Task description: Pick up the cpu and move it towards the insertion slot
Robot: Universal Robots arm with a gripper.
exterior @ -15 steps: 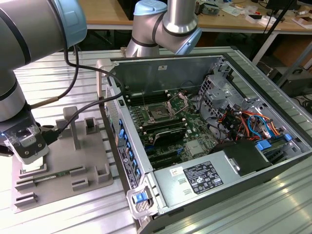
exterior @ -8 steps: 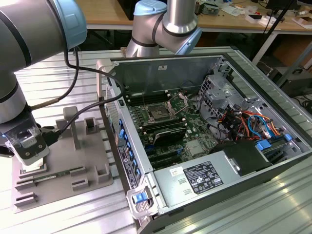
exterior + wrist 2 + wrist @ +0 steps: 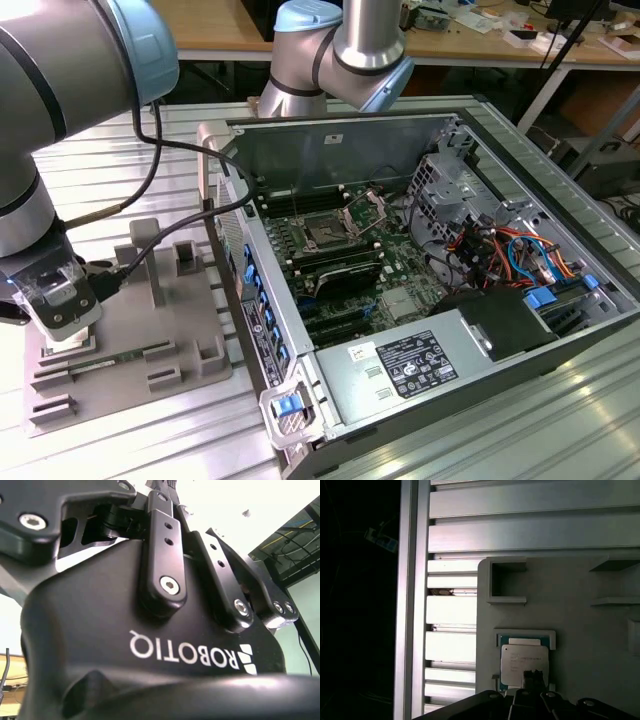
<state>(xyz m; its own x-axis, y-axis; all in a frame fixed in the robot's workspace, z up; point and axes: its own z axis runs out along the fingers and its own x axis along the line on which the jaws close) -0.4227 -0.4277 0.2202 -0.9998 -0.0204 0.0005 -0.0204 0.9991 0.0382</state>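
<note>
gripper (image 3: 533,677) vert., low over cpu (image 3: 519,656)

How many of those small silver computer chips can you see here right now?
1. The cpu lies in a square recess of the grey fixture plate, right by the gripper. The arm could be hiding others in the exterior view.

Small square cpu (image 3: 524,664) with pale metal top, smooth with a soft satin sheen. Flat grey fixture plate (image 3: 580,610) of matt plastic. Ribbed silver aluminium table (image 3: 530,535) with a brushed finish, brightly reflective.
</note>
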